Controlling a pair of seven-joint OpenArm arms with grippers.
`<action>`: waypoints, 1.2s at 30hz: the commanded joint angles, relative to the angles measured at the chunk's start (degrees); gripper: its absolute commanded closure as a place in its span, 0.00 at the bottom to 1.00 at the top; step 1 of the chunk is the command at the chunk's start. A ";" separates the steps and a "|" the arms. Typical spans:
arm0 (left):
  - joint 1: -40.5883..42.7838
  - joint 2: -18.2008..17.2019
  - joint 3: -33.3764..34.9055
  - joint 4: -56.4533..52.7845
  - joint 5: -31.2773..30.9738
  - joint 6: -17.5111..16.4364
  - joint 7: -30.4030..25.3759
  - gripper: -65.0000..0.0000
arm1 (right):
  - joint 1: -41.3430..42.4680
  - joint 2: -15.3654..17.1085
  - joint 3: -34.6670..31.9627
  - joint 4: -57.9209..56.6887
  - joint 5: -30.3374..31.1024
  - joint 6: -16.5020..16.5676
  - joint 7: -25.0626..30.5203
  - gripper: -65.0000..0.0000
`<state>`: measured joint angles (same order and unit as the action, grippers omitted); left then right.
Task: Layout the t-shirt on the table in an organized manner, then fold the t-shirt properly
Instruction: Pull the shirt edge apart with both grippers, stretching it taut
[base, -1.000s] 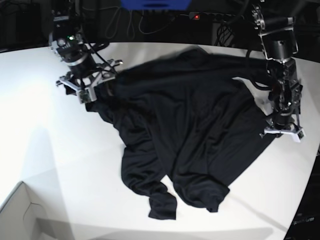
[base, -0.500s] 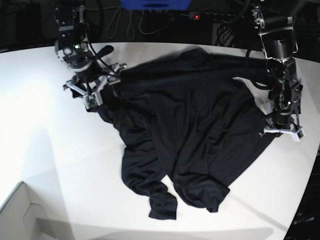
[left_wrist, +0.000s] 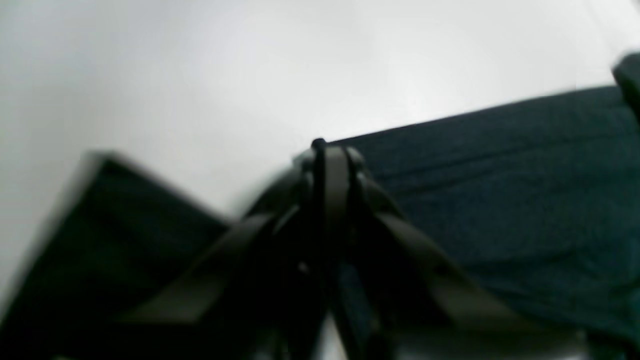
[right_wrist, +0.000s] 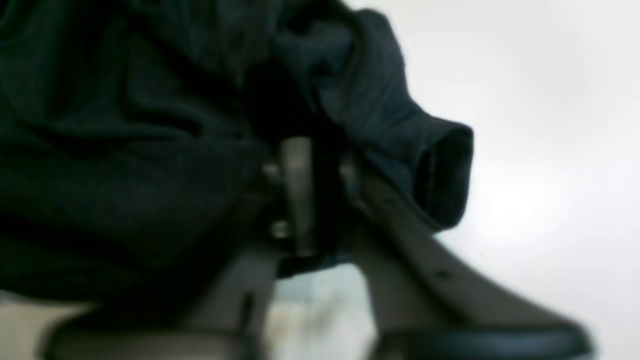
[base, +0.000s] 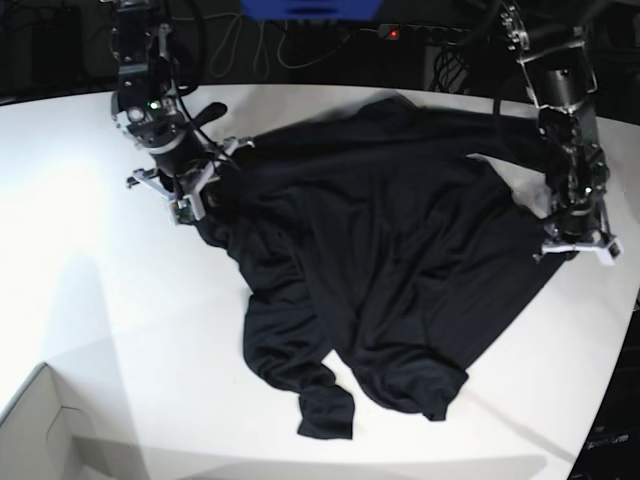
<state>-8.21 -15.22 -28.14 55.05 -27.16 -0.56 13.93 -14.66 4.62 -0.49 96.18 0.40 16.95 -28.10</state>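
Black cloth now fills the right gripper (base: 200, 195), whose jaws, wide a second ago, are closing on the t-shirt (base: 380, 270) edge at base-view left. The shirt lies rumpled across the white table (base: 90, 300), a cardboard box (base: 35, 435) at its near corner. The left gripper (base: 578, 245), pinching the hem, has crept outward. The right wrist view shows a sleeve cuff (right_wrist: 445, 175).

A plain black t-shirt (base: 380, 250) lies on the white table (base: 80, 260).
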 joint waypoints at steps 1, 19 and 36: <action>-0.28 -0.82 -0.74 1.70 0.21 0.34 -0.26 1.00 | 0.28 0.26 0.27 1.36 0.34 0.24 1.24 1.00; 12.56 -0.38 -8.04 19.99 0.21 0.43 -0.26 1.00 | -7.45 0.61 6.07 16.74 0.34 0.41 1.59 1.00; 18.01 -0.29 -11.02 20.07 0.12 0.25 -0.26 1.00 | -12.47 0.70 15.22 18.76 8.52 0.59 2.82 1.00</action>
<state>10.02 -14.41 -38.81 74.02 -26.96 -0.16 15.20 -27.03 4.75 14.35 113.58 8.64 17.39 -27.16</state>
